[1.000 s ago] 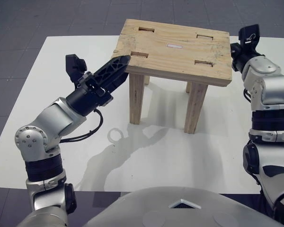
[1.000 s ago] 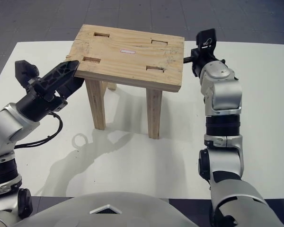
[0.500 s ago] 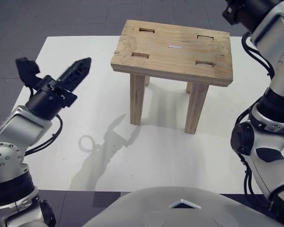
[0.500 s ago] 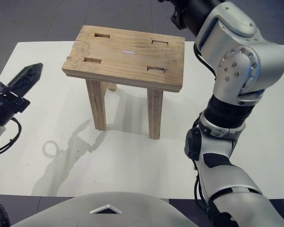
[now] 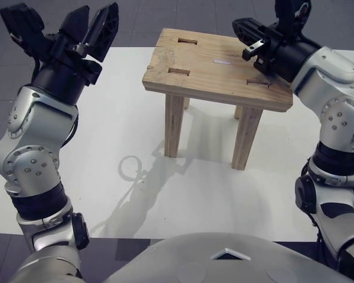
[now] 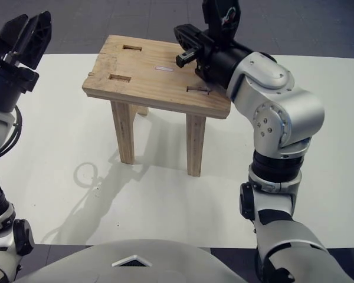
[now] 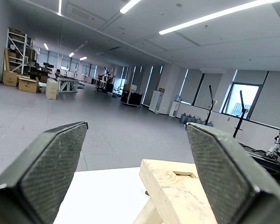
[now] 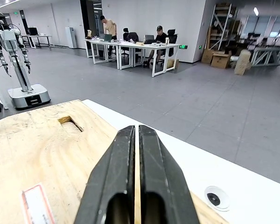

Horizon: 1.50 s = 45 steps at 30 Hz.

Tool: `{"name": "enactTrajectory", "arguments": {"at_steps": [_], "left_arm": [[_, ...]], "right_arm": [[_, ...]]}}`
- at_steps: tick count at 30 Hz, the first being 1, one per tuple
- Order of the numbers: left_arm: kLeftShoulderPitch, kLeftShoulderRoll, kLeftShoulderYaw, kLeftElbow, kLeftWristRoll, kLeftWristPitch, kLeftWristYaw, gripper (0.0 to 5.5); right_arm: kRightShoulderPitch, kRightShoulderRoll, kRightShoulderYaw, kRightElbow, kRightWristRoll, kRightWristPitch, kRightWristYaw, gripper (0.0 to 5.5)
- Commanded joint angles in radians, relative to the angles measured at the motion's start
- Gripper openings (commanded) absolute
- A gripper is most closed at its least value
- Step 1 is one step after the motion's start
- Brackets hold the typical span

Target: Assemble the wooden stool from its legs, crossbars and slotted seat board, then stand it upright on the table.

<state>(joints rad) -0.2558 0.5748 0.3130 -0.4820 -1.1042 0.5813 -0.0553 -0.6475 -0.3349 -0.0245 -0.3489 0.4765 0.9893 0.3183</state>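
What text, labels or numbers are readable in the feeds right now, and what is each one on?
None can be read.
On the seat board, a white label: no print legible.
On the far wall of the room, a green sign: too small to read.

Surroundings: an open hall with a grey tiled floor [image 5: 135, 15].
Ceiling strip lights [image 7: 210, 16] run overhead. A shelving rack [image 7: 15, 44] has cardboard boxes [image 7: 19, 84] at its foot, and tall windows [image 7: 240, 100] line a far wall. Elsewhere, white desks [image 8: 130, 46] stand near a second humanoid robot [image 8: 11, 46] on a low base [image 8: 30, 98].
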Motion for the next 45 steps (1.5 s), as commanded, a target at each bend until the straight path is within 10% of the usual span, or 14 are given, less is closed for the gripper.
{"name": "enactTrajectory", "arguments": {"at_steps": [1,11,28,40,45], "left_arm": [[0.029,-0.031,-0.019,-0.028,0.004,0.03,0.018,3.91],[0.009,-0.066,-0.055,-0.042,0.0,0.069,0.019,3.91],[0.058,-0.132,0.026,-0.128,0.195,-0.053,0.11,3.91],[0.346,-0.249,-0.215,-0.023,0.891,-0.25,0.198,4.05],[0.396,-0.327,-0.307,0.08,1.009,-0.381,0.175,4.77]], "right_arm": [[0.04,-0.008,0.076,0.238,-0.043,-0.003,0.058,0.12],[-0.118,-0.031,0.248,0.626,-0.14,-0.358,0.422,0.12],[-0.131,0.075,-0.104,0.159,0.008,-0.413,0.052,0.12],[0.551,0.012,-0.049,0.12,-0.382,-0.679,-0.113,0.1],[0.664,0.029,-0.004,0.168,-0.44,-0.789,-0.119,0.93]]}}
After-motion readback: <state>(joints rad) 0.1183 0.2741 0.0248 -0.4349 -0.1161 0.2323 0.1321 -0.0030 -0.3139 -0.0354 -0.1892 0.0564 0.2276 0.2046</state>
